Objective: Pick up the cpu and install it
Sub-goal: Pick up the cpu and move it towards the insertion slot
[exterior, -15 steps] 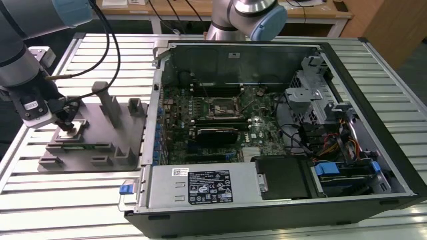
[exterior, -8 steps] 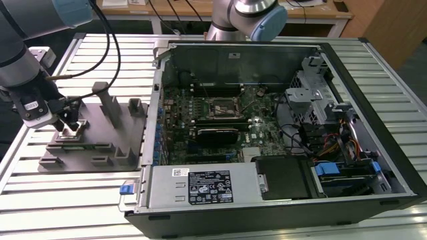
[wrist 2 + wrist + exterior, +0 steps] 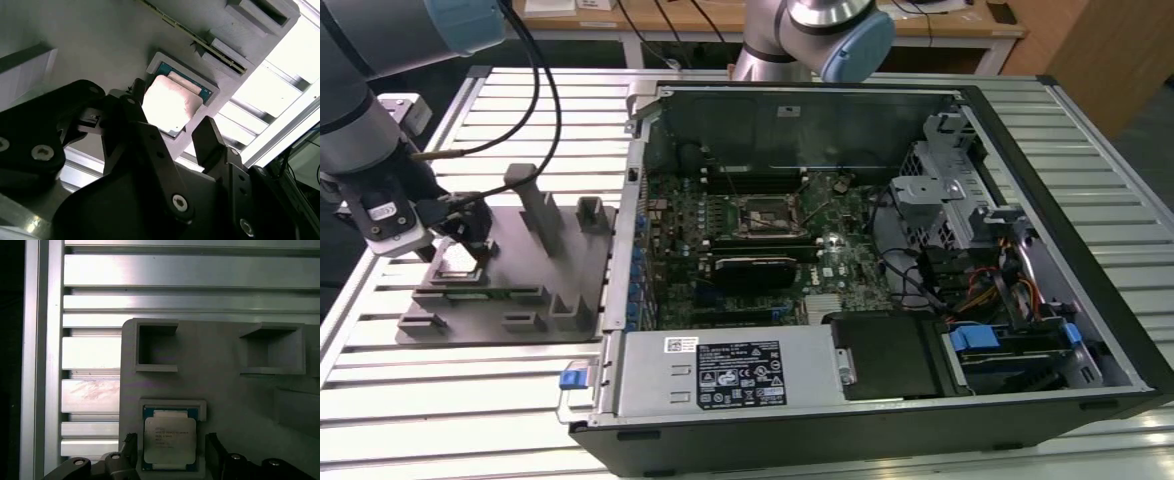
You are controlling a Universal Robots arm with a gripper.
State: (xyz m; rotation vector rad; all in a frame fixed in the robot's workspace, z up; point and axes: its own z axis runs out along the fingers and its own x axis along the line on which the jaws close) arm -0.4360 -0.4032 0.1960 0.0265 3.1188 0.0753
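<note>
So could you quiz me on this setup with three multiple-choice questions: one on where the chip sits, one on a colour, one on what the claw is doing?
1. Where does the cpu lie?
A in a recess of the grey fixture tray
B lifted clear in the air
C on a person's palm

2. What colour is its top plate?
A black
B silvery
C red

3. How is the gripper?
A shut on the cpu
B shut on nothing
C open, one finger on either side of the cpu

Answers:
1 A: the first wrist view shows it seated in the tray's pocket.
2 B: the plate looks like pale metal in both wrist views.
3 C: a gap shows between each finger and the cpu.
</note>
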